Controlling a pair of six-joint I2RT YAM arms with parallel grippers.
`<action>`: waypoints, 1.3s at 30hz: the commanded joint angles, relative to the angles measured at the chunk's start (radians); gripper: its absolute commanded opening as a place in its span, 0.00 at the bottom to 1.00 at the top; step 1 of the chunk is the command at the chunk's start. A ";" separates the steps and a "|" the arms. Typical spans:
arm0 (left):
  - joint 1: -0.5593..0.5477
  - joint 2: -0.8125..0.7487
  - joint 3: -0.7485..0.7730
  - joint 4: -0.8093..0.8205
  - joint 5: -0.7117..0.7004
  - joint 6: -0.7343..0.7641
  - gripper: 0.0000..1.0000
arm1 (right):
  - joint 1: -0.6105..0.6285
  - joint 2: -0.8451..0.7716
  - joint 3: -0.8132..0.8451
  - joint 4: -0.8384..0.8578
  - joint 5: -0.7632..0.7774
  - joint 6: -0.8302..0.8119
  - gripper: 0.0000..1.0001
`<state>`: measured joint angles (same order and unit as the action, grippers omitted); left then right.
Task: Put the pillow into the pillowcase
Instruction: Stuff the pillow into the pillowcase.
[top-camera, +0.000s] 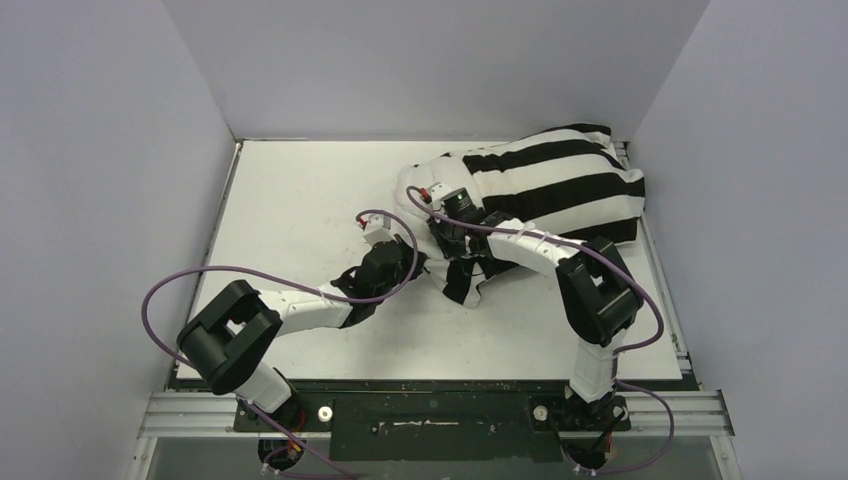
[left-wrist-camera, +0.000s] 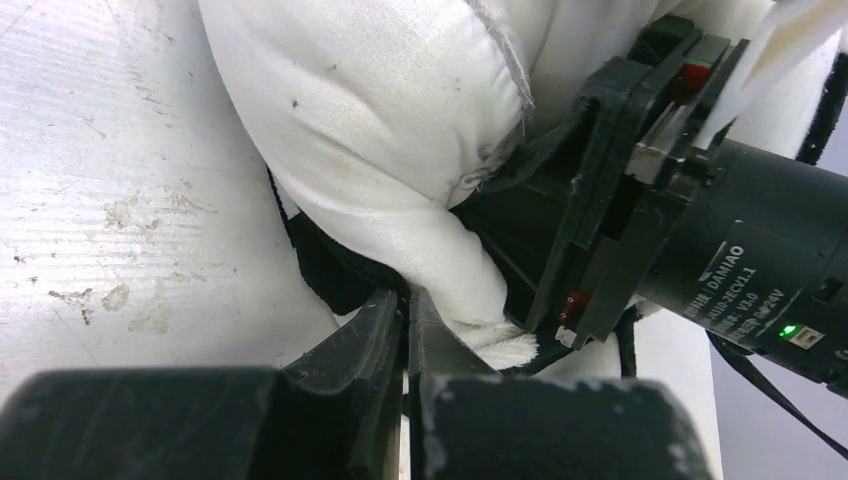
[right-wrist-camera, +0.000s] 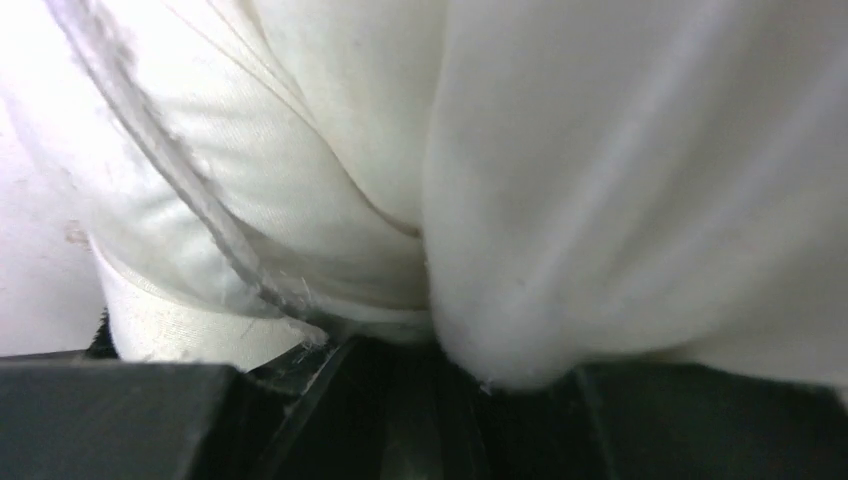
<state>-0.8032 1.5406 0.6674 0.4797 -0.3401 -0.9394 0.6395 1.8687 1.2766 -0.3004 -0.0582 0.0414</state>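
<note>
I count one pillow (top-camera: 437, 178), plump and off-white, mostly inside one black-and-white striped pillowcase (top-camera: 560, 182). My left tool (left-wrist-camera: 408, 300) is closed at its hem. My right tool (right-wrist-camera: 430, 372) pinches pillow fabric.

Table (top-camera: 300, 200): flat white top, filling the floor of the enclosure. In the left wrist view its surface (left-wrist-camera: 100, 200) shows fine parallel lines, brownish scuffs and small dark specks. Plain pale grey walls stand on the left (top-camera: 100, 150), far (top-camera: 430, 60) and right (top-camera: 760, 150) sides. A metal rail (top-camera: 440, 408) runs along the near edge, with a black plate (top-camera: 440, 435) just nearer.
</note>
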 joint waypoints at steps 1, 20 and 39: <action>-0.015 -0.134 0.098 0.203 0.016 -0.002 0.00 | -0.036 0.068 -0.121 0.003 -0.203 0.082 0.24; -0.028 -0.132 0.030 0.186 0.017 0.065 0.00 | -0.163 -0.561 -0.164 0.171 -0.291 0.280 0.48; -0.044 -0.157 0.025 0.200 -0.004 0.122 0.00 | -0.021 -0.319 0.054 -0.098 -0.273 0.173 0.36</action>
<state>-0.8364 1.4490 0.6678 0.5491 -0.3355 -0.8455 0.6102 1.4372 1.2755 -0.2447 -0.4343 0.2836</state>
